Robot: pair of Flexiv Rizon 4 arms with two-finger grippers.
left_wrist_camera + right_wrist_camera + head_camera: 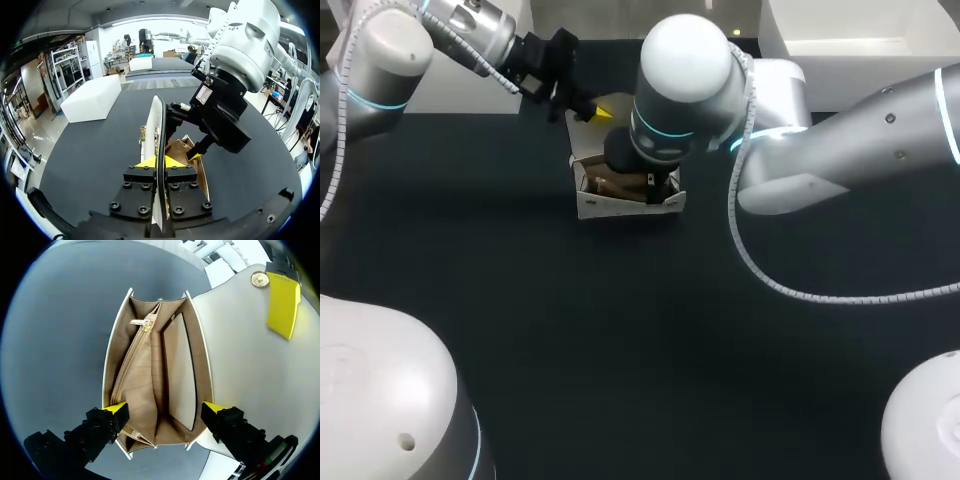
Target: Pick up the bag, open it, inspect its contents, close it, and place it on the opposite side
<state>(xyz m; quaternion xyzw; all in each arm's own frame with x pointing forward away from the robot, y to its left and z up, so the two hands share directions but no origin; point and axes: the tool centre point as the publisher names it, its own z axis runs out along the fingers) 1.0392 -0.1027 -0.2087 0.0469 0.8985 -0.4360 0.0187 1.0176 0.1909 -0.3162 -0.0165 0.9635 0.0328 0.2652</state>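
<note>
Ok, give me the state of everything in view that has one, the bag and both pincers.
Cream box-shaped leather bag: open, standing on the black table, mouth facing up.
Cream flap: raised clear of the mouth, gripped at its edge.
Tan inner zip pocket: zip looks closed.
Left pincer: shut on the cream flap.
Right pincer: open, above the mouth, one finger outside each side wall.

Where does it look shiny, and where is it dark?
Head view: the right arm gleams white; the bag under it lies in shadow. Right wrist view: the bag's inside is softly lit, darkest deep down. Left wrist view: the right arm's top shines.
</note>
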